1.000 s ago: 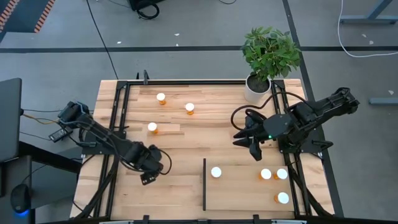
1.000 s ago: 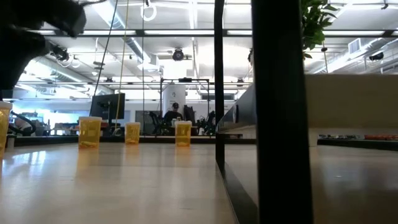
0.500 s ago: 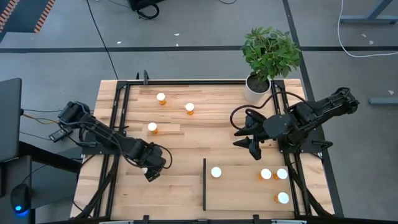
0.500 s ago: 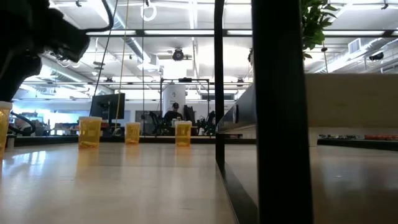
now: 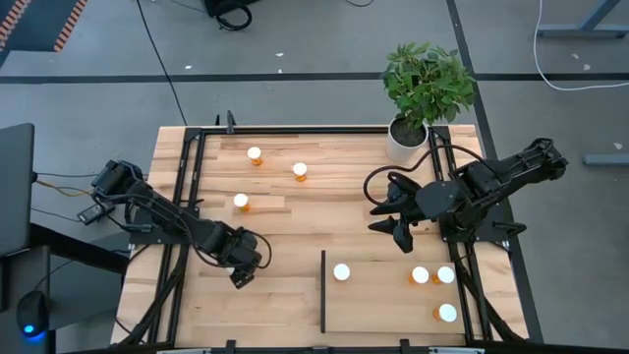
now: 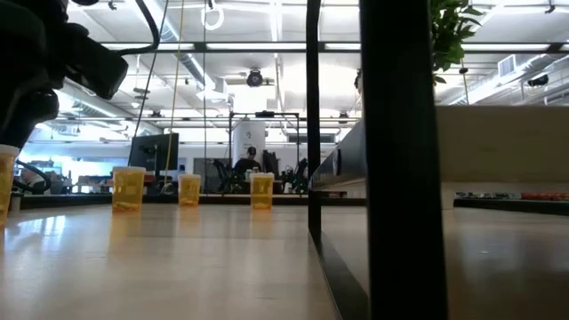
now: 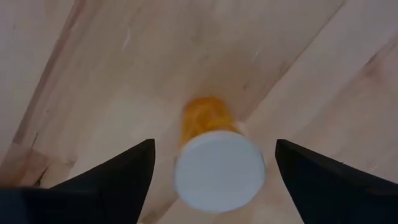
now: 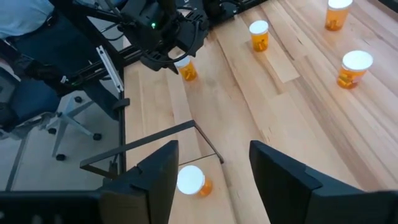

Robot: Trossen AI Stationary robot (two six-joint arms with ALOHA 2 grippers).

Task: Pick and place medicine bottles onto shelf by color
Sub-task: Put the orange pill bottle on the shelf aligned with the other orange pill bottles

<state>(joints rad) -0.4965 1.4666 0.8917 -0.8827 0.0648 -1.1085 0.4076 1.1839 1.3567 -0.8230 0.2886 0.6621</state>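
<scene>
The left gripper (image 5: pixel 239 276) is low over the front-left part of the table (image 5: pixel 285 236), and its two fingers (image 7: pixel 118 174) stand wide apart. Between them stands an orange bottle (image 7: pixel 214 158) with a white cap, upright on the wood. The fingers are on both sides of it but do not touch it, so the bottle is not held. In the right wrist view the same bottle (image 8: pixel 185 67) shows just under the left gripper (image 8: pixel 168 59).

The right gripper (image 5: pixel 390 221) hangs above the table on the right side, just behind the shelf (image 5: pixel 393 305). Its fingers (image 8: pixel 155 177) are partly open and nothing is between them.

Three more orange bottles stand on the back-left part of the table: one (image 5: pixel 255 155) near the back edge, one (image 5: pixel 300 172) beside it and one (image 5: pixel 241 203) closer to the middle. On the shelf, to the right of the black strip (image 5: pixel 323 291), there are four bottles: one (image 5: pixel 341 272) near the strip, two (image 5: pixel 420 276) (image 5: pixel 445 276) just beside each other, and one (image 5: pixel 446 314) near the front edge.

A plant pot (image 5: pixel 405 141) with a green plant stands at the back-right corner. In the low view a person (image 6: pixel 249 162) sits far away in the room.
</scene>
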